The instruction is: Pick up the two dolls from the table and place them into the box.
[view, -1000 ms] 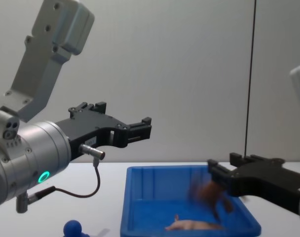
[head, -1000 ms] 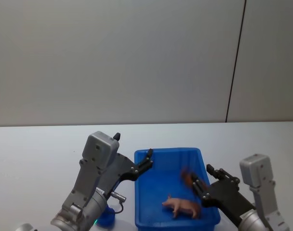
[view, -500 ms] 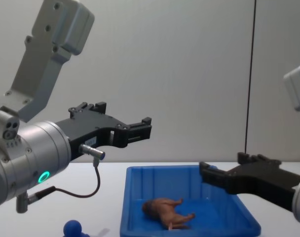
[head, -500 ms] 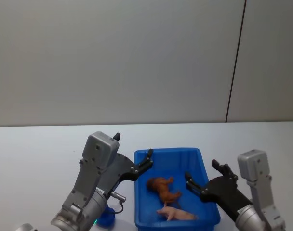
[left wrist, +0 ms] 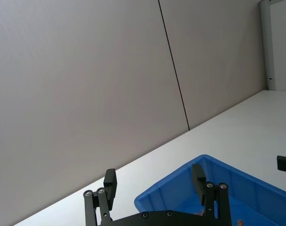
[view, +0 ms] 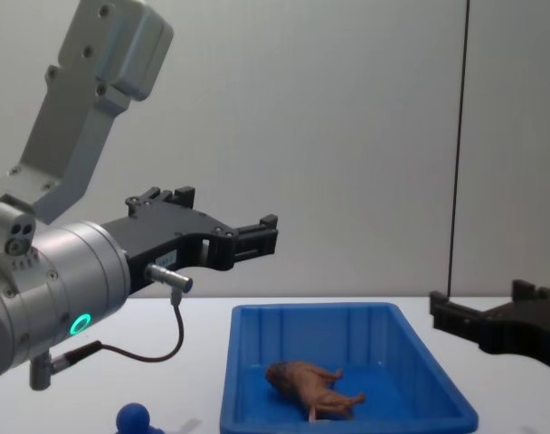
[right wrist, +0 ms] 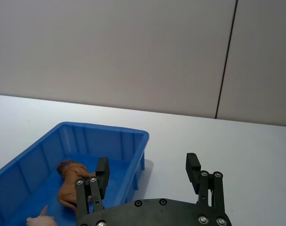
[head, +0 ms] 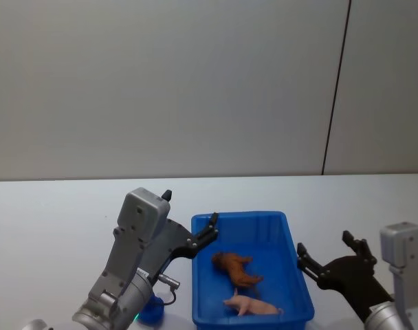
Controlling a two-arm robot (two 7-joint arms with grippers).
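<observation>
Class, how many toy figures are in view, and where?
3. The brown lion and the pale pink animal lie inside the blue box; the dark blue figure sits on the table left of it, partly hidden.

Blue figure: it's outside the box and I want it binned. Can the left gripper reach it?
Probably yes: the blue figure stands partly hidden on the table, but the open left gripper hangs above, beyond it.

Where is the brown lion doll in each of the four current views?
Head view: lion lies mid-box, beyond the pink doll.
Chest view: lion on the box floor.
Right wrist view: lion inside the box, seen past the right gripper.
Left wrist view: cannot tell; the left gripper hides the box floor.
Shared landmark: the box rim.
</observation>
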